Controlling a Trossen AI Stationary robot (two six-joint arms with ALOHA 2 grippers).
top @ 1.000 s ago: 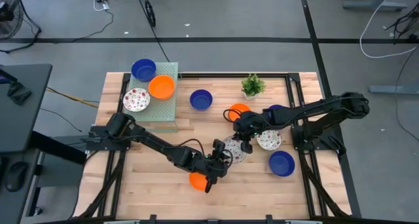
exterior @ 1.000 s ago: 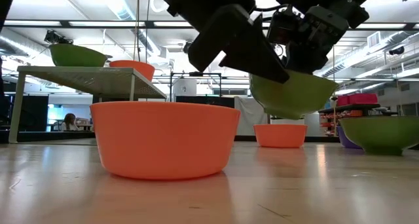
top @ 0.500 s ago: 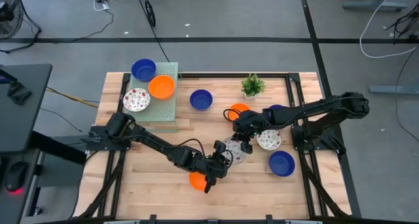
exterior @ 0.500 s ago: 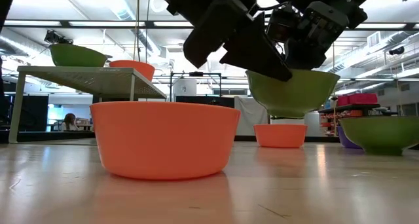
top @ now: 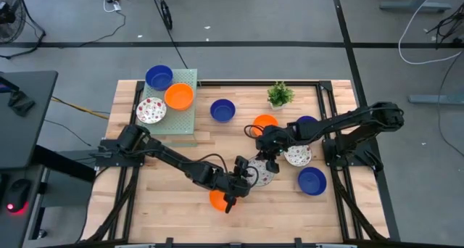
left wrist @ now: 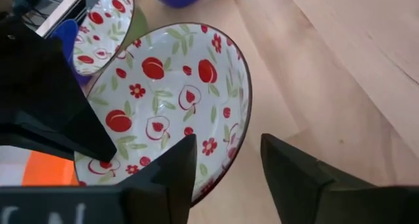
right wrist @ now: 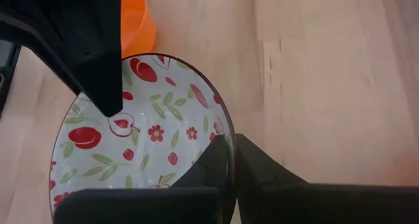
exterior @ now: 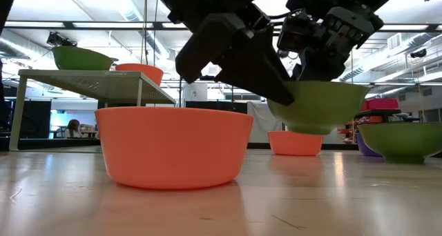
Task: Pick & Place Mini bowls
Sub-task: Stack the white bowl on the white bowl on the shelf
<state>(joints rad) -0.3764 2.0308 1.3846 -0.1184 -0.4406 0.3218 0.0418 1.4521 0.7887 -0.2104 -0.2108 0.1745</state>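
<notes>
The light wooden table [top: 174, 197] carries a pale green mesh riser [top: 190, 125] at its far left; every position below is given relative to that riser.

Largest mover: the left arm reaches away from the riser toward the table's near middle. Its left gripper [left wrist: 226, 160] has its fingers spread apart, straddling the rim of the white round mini bowl with red fruit pattern [left wrist: 163, 99] without visibly touching it.

The right gripper [right wrist: 230, 160] comes in from the side opposite the riser and is pinched together on the same bowl's rim. In the low view this bowl [exterior: 319, 106] hangs clear of the table, so it is carried, not resting.

Just beside it, nearer the front edge, sits a solid orange round mini bowl [exterior: 173, 145].

Hazards, as a judgement:
- Both grippers crowd one bowl. Any sideways move by either arm can knock fingers together or tip the bowl.
- The hold is a thin rim pinch; a nudge may make the bowl pivot or slip.
- If the right gripper lets go before the left one closes, the bowl drops and may strike the orange bowl.
</notes>
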